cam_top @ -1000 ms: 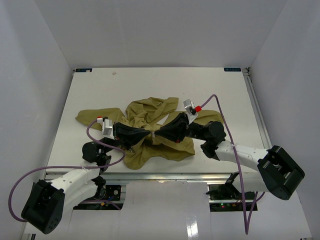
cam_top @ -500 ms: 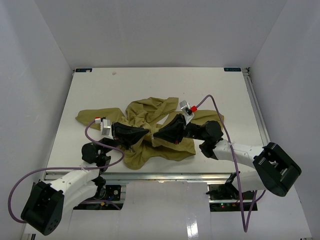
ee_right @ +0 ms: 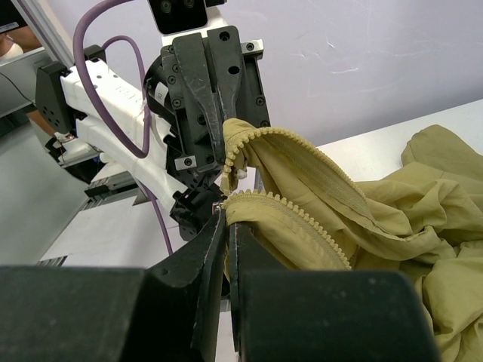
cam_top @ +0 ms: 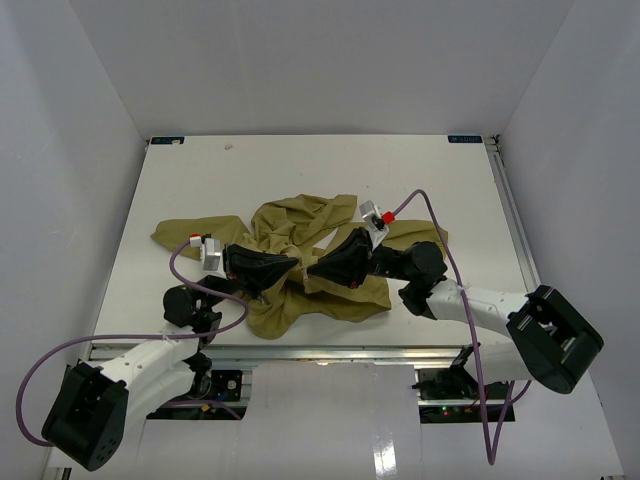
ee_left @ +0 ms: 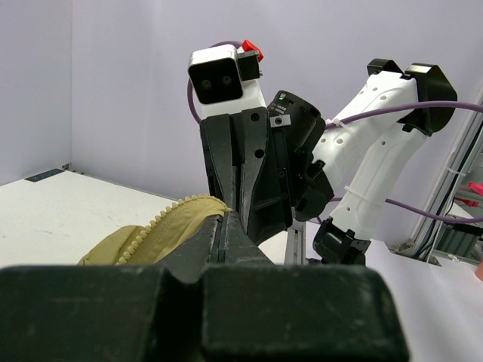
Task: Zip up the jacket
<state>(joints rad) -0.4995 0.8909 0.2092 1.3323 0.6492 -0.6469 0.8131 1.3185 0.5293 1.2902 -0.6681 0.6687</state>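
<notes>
The olive jacket (cam_top: 300, 225) lies crumpled in the middle of the white table, one sleeve reaching left. Over its near part my two grippers meet tip to tip. The left gripper (cam_top: 293, 264) is shut on one toothed zipper edge (ee_left: 170, 222), which hangs from its tips (ee_left: 225, 219). The right gripper (cam_top: 313, 270) is shut on the other zipper edge (ee_right: 294, 219), pinched at its tips (ee_right: 227, 219). In the right wrist view the left gripper (ee_right: 220, 143) faces me, its zipper end dangling just above mine. The two edges are apart, and a metal slider shows at the right gripper's tips.
Bare white table (cam_top: 420, 170) surrounds the jacket, with white walls on three sides. Purple cables (cam_top: 440, 215) loop off both wrists. A metal rail (cam_top: 330, 350) runs along the table's front edge by the arm bases.
Over the second both grippers shifted slightly left with the zipper edges still pinched. Nothing visibly moved in the last half second.
</notes>
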